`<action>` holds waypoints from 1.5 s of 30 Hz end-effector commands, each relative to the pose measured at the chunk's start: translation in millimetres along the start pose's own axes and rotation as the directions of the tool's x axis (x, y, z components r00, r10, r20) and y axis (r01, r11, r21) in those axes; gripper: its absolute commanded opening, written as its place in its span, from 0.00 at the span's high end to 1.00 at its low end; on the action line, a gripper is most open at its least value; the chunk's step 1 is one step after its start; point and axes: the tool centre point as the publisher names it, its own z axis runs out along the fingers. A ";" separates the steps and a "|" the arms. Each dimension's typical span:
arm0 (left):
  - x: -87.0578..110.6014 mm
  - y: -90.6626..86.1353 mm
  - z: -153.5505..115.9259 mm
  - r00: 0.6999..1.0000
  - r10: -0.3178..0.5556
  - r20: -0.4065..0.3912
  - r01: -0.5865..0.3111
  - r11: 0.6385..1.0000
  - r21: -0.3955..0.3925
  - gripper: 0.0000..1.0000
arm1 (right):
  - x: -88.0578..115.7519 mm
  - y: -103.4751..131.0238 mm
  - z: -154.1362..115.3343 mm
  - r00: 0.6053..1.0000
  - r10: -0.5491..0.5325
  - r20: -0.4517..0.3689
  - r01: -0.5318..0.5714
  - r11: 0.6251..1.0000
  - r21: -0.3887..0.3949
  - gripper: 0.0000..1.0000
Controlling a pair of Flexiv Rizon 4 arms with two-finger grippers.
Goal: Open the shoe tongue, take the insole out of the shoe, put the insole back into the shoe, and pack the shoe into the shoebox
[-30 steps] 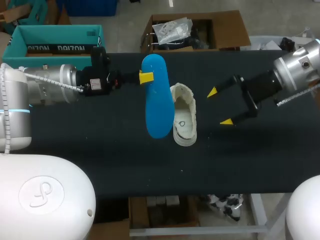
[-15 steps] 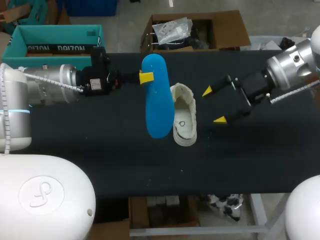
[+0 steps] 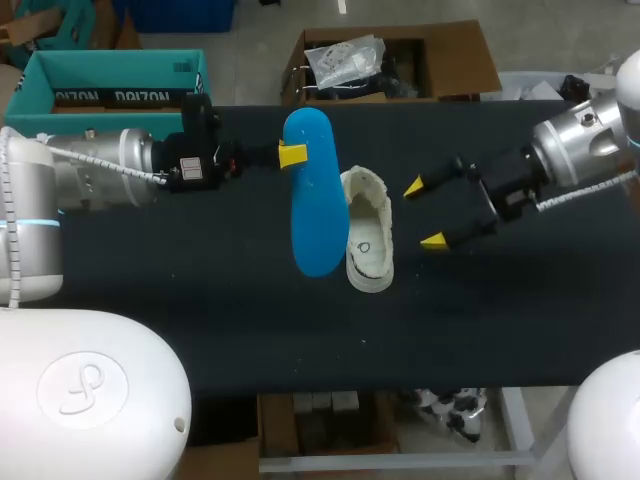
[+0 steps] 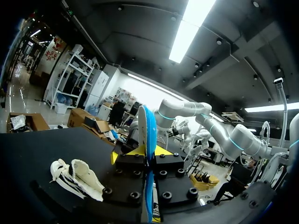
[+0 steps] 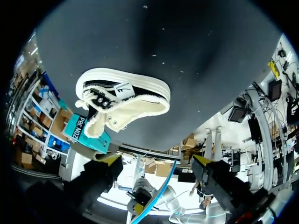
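Note:
A blue insole (image 3: 312, 200) hangs tilted above the table, and my left gripper (image 3: 293, 155) is shut on its upper part. In the left wrist view the insole (image 4: 148, 128) stands edge-on between the yellow tips of that gripper (image 4: 148, 153). The white shoe (image 3: 368, 232) lies on the table just right of the insole, its opening up. My right gripper (image 3: 423, 214) hovers open a little right of the shoe, with nothing between its fingers. In the right wrist view the shoe (image 5: 121, 105) lies ahead of the open gripper (image 5: 156, 163). A teal shoebox (image 3: 115, 80) stands at the back left.
The black tabletop (image 3: 220, 290) runs on in front of the shoe and to both sides. My left arm lies across the back left of the table, near the shoebox.
My right gripper has moved left, closer to the shoe, and stays open. The left arm and the insole have not moved.

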 end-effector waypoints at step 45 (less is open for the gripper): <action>-20.8 47.4 72.5 0.871 0.471 -0.138 -0.453 0.880 0.143 1.00 | 2.1 -11.1 40.7 0.992 0.119 0.048 -0.128 0.952 0.277 0.56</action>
